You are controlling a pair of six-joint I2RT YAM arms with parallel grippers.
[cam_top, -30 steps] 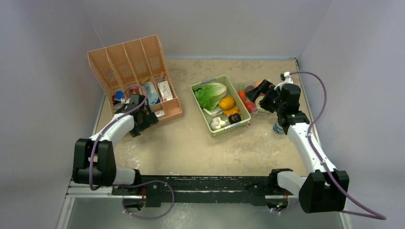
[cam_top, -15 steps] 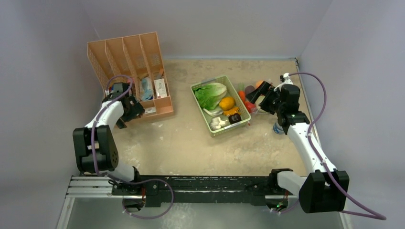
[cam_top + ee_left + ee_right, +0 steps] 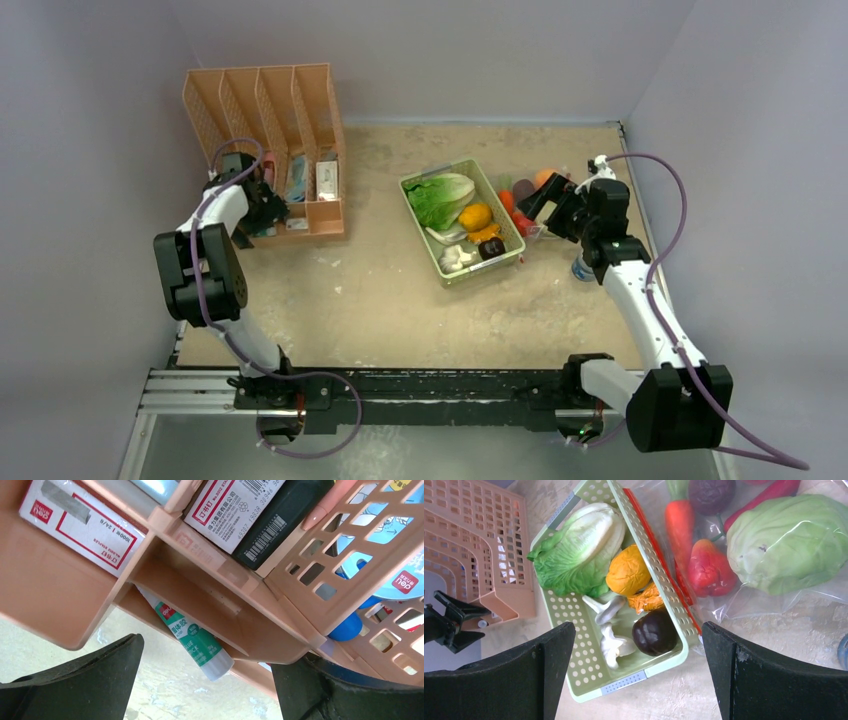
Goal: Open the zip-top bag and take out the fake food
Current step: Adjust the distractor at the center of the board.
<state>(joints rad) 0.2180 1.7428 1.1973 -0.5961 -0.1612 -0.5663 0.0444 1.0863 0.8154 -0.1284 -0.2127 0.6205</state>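
Observation:
The zip-top bag (image 3: 774, 605) lies right of the pale-green tray, its red zip strip (image 3: 659, 550) against the tray's side. Inside it I see a pale-green cabbage (image 3: 789, 540), a carrot (image 3: 679, 522), a reddish peach (image 3: 709, 570), a red chili (image 3: 774, 492) and a dark purple piece (image 3: 711, 495). My right gripper (image 3: 639, 680) is open and empty, hovering over the tray's near end and the bag's edge (image 3: 530, 200). My left gripper (image 3: 205, 690) is open at the base of the orange organizer, far from the bag.
The tray (image 3: 624, 685) holds lettuce, a yellow pepper, mushrooms and a dark round piece. The orange file organizer (image 3: 265, 150) stands back left with boxes and a glue stick (image 3: 197, 642). A small blue thing (image 3: 582, 268) sits by the right arm. Walls enclose the table.
My left arm has swung left and back, and the orange organizer has shifted left and turned upright with it. The right arm has hardly moved.

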